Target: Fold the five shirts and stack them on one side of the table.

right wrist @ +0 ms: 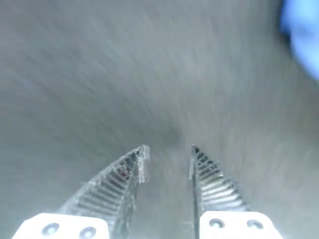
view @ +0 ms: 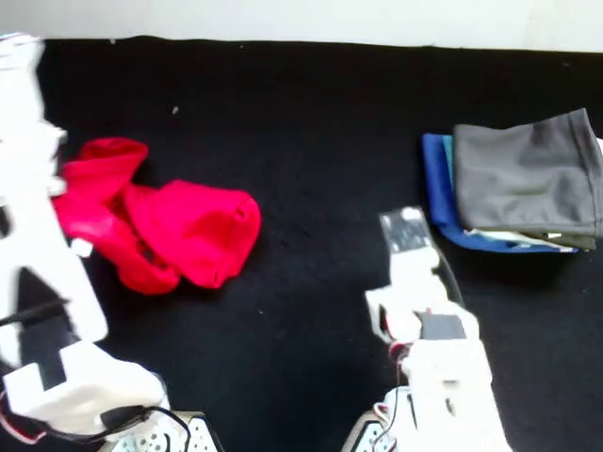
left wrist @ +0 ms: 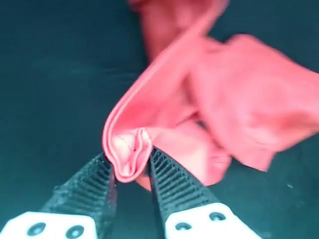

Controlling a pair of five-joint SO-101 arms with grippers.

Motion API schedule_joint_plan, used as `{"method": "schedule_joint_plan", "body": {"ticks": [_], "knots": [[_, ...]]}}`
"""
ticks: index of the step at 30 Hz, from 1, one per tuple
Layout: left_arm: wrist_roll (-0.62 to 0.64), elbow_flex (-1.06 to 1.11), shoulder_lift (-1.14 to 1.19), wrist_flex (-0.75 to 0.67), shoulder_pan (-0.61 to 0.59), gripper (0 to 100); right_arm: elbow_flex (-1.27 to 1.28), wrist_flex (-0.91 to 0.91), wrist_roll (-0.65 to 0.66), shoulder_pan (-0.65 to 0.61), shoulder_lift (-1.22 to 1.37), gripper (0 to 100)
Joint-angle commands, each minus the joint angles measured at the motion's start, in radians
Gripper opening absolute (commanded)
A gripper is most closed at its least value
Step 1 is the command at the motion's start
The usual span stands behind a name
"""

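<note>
High view: black table (view: 311, 141) under white wall (view: 330, 19), left claw (left wrist: 130, 158) pinching red shirt (view: 188, 231), right claw (right wrist: 168, 150) parted.

The left arm (view: 38, 254) and right arm (view: 443, 367) were white plastic; ribbed dark fingers (left wrist: 94, 181) met white mounts bearing, apparently, two screws each.

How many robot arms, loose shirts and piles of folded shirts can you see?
Robot arms: 2, left arm and right arm
Loose red shirt: 1
Pile of folded shirts: 1
Total: 4
</note>
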Motion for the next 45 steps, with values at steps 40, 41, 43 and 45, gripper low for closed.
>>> {"method": "schedule_joint_plan", "body": {"ticks": [40,41,43,45], "knots": [[-0.015,-0.010,0.064,-0.072,-0.390,1,-1.860,0.447,-0.009,-0.705,1.732,0.6],[-0.015,0.002,0.064,-0.072,-0.381,1,-1.885,0.466,-0.009,-0.676,1.739,0.5],[-0.015,0.036,0.062,-0.072,-0.364,1,-1.931,0.509,-0.009,-0.615,1.744,3.0],[-0.015,0.079,0.062,-0.072,-0.338,1,-1.992,0.559,-0.009,-0.558,1.741,0.4]]}}
